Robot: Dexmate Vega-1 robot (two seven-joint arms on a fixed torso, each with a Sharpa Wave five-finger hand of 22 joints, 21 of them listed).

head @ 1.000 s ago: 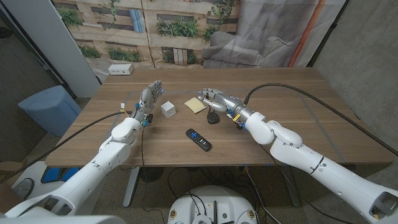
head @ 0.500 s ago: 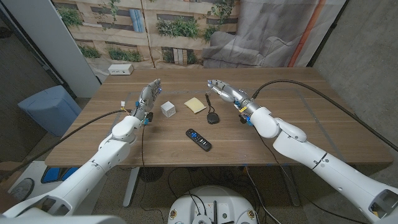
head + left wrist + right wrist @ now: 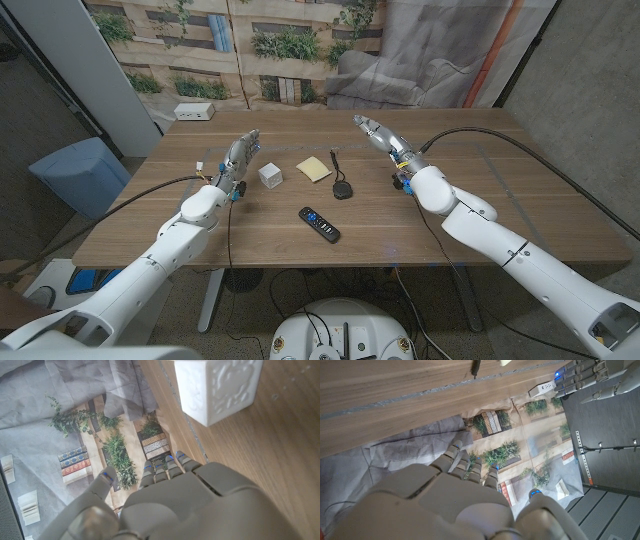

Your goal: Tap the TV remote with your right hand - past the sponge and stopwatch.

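Observation:
The black TV remote (image 3: 319, 224) lies near the table's front edge, at the middle. Behind it sit a yellow sponge (image 3: 314, 168) and a black stopwatch (image 3: 342, 189) with its cord trailing back. My right hand (image 3: 384, 136) hangs in the air to the right of the stopwatch and farther back, fingers stretched out, holding nothing; the right wrist view shows its back (image 3: 445, 505) against the printed backdrop. My left hand (image 3: 240, 158) points forward, about level, with fingers apart beside a white cube (image 3: 270, 176), which looms close in the left wrist view (image 3: 220, 387).
A white power strip (image 3: 194, 112) lies at the table's back left corner. A blue bin (image 3: 80, 175) stands on the floor left of the wooden table (image 3: 480, 200). A printed backdrop hangs behind.
My right hand has lifted from over the stopwatch and sponge and swung back and to the right. The left hand and the objects have stayed put.

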